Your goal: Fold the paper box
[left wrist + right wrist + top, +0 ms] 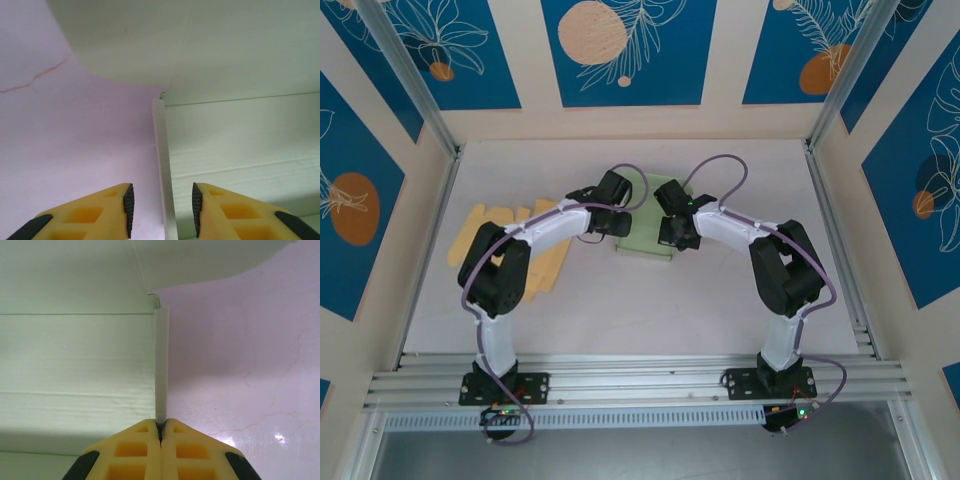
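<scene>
Both arms bent inward over paper box; L claw apart astride wall, R claw pinching wall.

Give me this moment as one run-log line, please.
task: fold paper box | left gripper: open, astride raised wall | right gripper: shut on opposite wall

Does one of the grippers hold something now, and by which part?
The right gripper is shut on the paper box, pinching its thin upright side wall. The left gripper is open astride the opposite wall and holds nothing.
</scene>
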You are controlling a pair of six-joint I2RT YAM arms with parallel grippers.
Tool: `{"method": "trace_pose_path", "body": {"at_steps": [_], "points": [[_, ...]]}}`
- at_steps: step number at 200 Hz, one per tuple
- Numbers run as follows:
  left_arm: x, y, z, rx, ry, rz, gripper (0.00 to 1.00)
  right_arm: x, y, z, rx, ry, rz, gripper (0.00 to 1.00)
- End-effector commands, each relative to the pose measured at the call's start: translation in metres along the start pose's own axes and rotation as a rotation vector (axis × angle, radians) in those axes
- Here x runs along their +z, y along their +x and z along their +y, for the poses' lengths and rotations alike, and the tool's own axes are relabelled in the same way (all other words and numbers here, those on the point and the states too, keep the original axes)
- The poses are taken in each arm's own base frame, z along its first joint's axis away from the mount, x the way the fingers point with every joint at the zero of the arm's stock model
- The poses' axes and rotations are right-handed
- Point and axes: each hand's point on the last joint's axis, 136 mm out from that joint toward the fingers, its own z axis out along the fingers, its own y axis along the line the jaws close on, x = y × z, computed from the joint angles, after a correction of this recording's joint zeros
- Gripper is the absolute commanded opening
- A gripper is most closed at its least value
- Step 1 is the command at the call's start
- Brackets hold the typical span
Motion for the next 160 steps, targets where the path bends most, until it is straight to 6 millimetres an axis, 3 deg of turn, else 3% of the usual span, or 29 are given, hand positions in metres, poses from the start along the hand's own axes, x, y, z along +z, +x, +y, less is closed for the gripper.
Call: {"method": "trace_pose_path", "body": {"at_steps": [1,40,60,90,129,160], "points": [[0.012,0.004,-0.002,0.024,0.005,0.018,0.35,0.0,0.01,-0.007,-0.031,0.048,0.038,0.07],[0.019,0.008,-0.001,0.032,-0.014,0.031,0.29,0.0,0.009,-0.007,-0.034,0.049,0.039,0.07],[0.022,0.011,0.0,0.031,-0.026,0.035,0.17,-0.001,0.008,-0.005,-0.036,0.046,0.037,0.07],[0.022,0.009,0.001,0.032,-0.068,0.02,0.11,0.0,0.009,-0.002,-0.044,0.044,0.041,0.07],[0.022,0.008,0.01,0.073,-0.281,0.0,0.0,0.003,0.012,0.006,-0.055,0.034,0.053,0.07],[0.02,0.008,0.019,0.155,-0.475,0.004,0.0,0.004,0.013,0.011,-0.07,0.034,0.058,0.07]]}}
